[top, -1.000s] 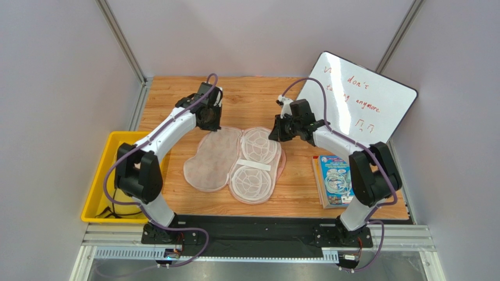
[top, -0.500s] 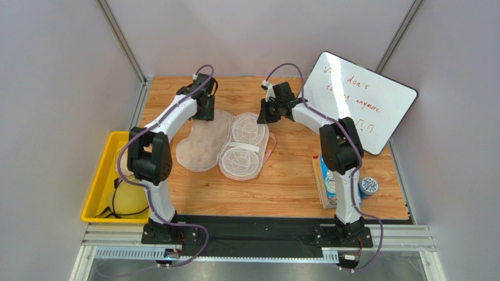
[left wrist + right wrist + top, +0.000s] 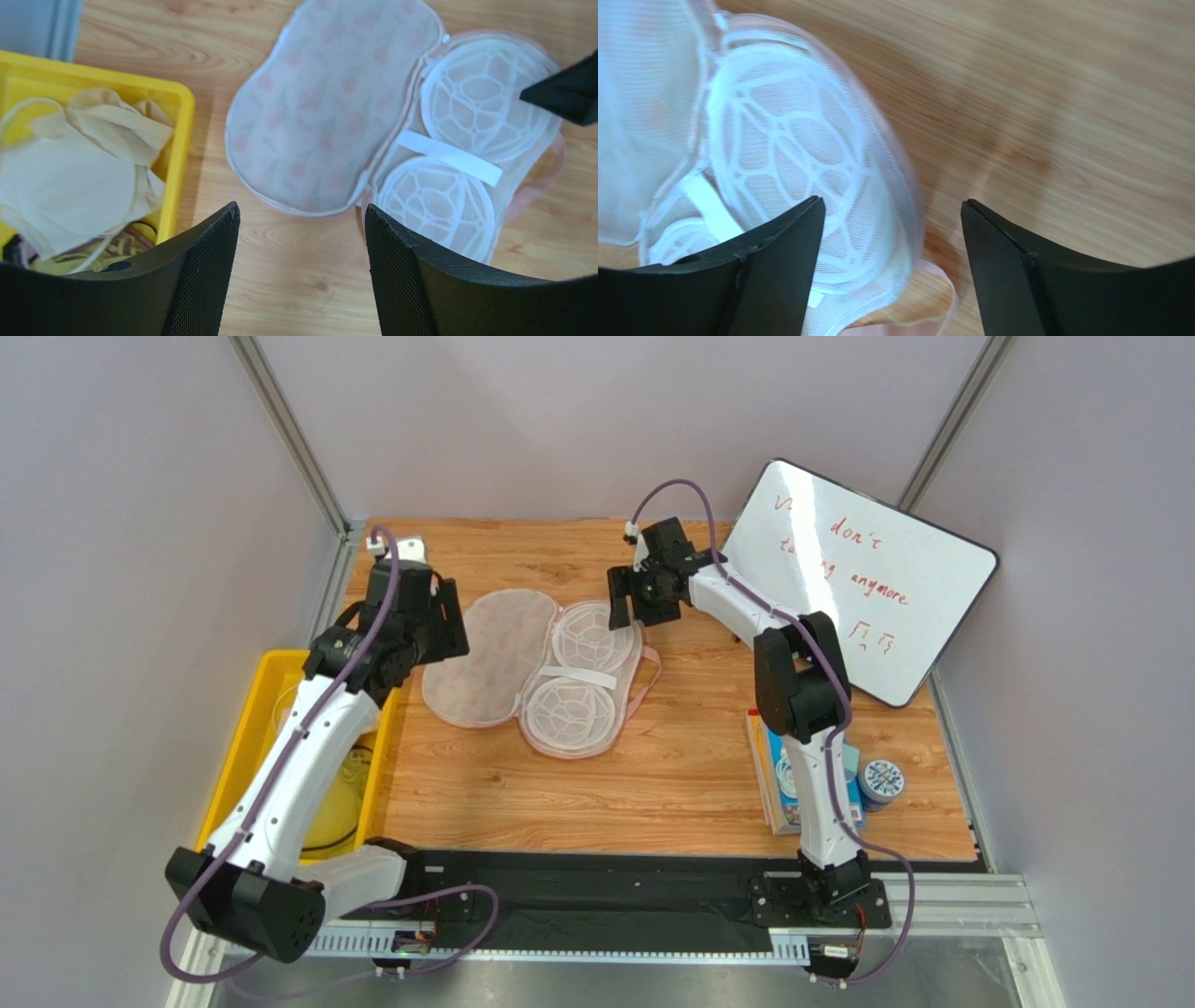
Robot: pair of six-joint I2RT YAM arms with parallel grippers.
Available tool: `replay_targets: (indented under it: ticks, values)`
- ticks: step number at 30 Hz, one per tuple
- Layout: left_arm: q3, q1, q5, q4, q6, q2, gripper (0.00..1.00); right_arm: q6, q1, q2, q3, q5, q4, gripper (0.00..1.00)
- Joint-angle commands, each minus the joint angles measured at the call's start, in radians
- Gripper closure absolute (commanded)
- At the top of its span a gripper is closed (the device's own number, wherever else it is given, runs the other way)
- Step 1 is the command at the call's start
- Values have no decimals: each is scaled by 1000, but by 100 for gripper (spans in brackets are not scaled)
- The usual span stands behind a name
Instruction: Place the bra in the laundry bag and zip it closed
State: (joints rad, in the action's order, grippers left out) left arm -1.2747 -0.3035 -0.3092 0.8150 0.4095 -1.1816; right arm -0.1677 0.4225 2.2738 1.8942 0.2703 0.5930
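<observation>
Since the laundry bag [image 3: 540, 672] lies unzipped and spread flat on the table [image 3: 701, 798] in the top view, with no dusty-pink cups or black straps showing on either half, I judge the task barely begun: the bra has yet to go in, and the zipper is yet to be run. The left gripper [image 3: 438, 623] hovers just off the bag's left half, near the yellow bin [image 3: 250, 742]. The right gripper [image 3: 627, 597] hangs at the far corner of the domed half.

From the left wrist, the left gripper [image 3: 300, 210] has its jaws wide apart with nothing between them. The laundry bag [image 3: 330, 119] lies just ahead, flat half on the left, domed half on the right. The yellow bin [image 3: 179, 140] holds pale garments [image 3: 70, 168]; whether the bra lies among them I cannot tell.

From the right wrist, the right gripper [image 3: 892, 203] is likewise spread and empty, poised over the rim of the laundry bag [image 3: 801, 168] at its domed half. A pink loop [image 3: 941, 301] trails onto the wood. No bra shows here.
</observation>
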Motion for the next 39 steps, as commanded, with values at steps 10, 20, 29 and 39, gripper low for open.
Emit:
replay_targets:
  ticks: [10, 20, 29, 39]
  values:
    - [146, 69, 27, 205, 282, 255, 29, -318, 156, -239, -47, -390, 298, 13]
    - [78, 568, 65, 421, 253, 105, 27, -336, 291, -568, -299, -163, 398, 14]
    - [181, 823, 59, 382, 267, 95, 32, -311, 297, -525, -255, -62, 479, 14]
    - [276, 912, 61, 245, 245, 24, 46, -271, 297, -485, -208, -46, 524, 14]
